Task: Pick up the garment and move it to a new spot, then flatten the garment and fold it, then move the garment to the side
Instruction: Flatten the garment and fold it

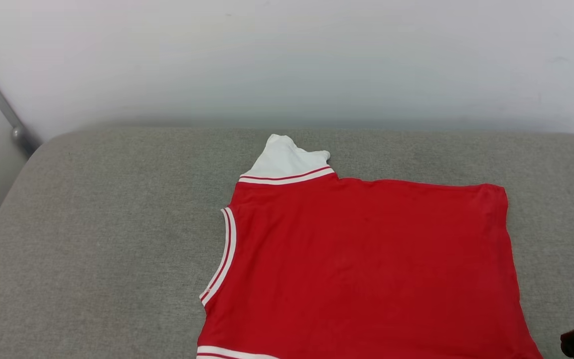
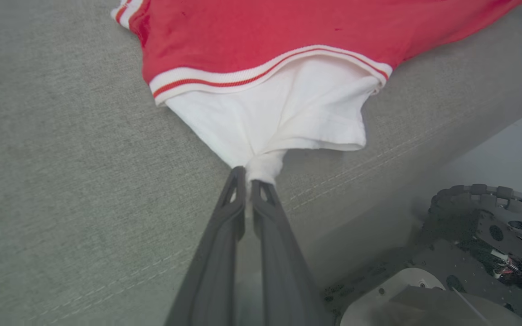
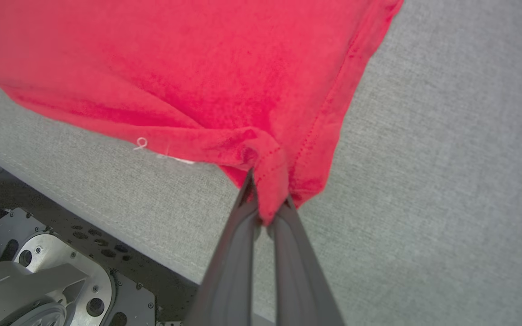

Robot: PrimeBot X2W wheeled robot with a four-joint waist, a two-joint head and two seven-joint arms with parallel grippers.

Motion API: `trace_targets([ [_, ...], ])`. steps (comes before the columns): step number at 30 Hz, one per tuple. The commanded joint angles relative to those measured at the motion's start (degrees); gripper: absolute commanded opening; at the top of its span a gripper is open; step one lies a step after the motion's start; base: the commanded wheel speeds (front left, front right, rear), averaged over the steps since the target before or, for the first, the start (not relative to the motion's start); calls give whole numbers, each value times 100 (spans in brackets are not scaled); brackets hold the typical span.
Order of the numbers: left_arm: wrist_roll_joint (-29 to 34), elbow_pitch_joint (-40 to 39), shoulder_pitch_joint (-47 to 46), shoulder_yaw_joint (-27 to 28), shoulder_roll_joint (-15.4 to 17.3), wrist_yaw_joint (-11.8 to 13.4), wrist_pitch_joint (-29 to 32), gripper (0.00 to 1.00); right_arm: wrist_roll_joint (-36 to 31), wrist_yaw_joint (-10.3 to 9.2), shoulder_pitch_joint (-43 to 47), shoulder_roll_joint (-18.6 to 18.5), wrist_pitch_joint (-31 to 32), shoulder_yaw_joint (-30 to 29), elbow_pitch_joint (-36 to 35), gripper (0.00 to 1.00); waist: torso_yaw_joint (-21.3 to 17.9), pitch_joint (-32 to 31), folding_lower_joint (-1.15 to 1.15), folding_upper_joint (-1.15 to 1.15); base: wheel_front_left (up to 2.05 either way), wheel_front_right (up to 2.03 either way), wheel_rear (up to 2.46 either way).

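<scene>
Garment (image 1: 366, 259) of bright red soft fabric with white sleeves lies spread at the front edge of the grey fabric cushion (image 1: 92, 224), left gripper (image 2: 247, 179) clamped on a white sleeve (image 2: 288, 113), right gripper (image 3: 268, 203) clamped on a red hem corner (image 3: 283, 172).

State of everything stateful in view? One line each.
garment: unfolded, spread mostly flat on the grey cushion, pinched at two spots.
far sleeve: rumpled, not laid flat.
left gripper: shut on the garment's near white sleeve.
right gripper: shut on the garment's red hem corner.
</scene>
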Motion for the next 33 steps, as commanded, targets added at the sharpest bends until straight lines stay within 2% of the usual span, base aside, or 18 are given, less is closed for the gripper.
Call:
trace_targets([
  [1, -33, -19, 40, 2, 31, -3, 30, 0, -52, -7, 142, 52, 92, -131, -67, 0, 24, 2, 1, 0, 0, 0, 0],
  [11, 262, 90, -639, 79, -17, -190, 33, 0, -198, -7, 185, 417, 206, -773, -342, 0, 52, 88, 1, 0, 0, 0, 0],
  [22, 809, 536, -2319, 264, -58, -872, 216, 0, -320, -7, -368, 699, 263, -1300, -637, 0, -143, 548, 1, 0, 0, 0, 0],
  [27, 1031, 875, -3093, 307, -145, -1202, 337, 0, -377, -7, -720, 759, 320, -1314, -704, 0, -255, 919, 1, 0, 0, 0, 0],
  [33, 1147, 1309, -3767, 346, -286, -1464, 454, 0, -445, -6, -1230, 828, 446, -1171, -589, 0, -373, 1392, 1, 0, 0, 0, 0],
])
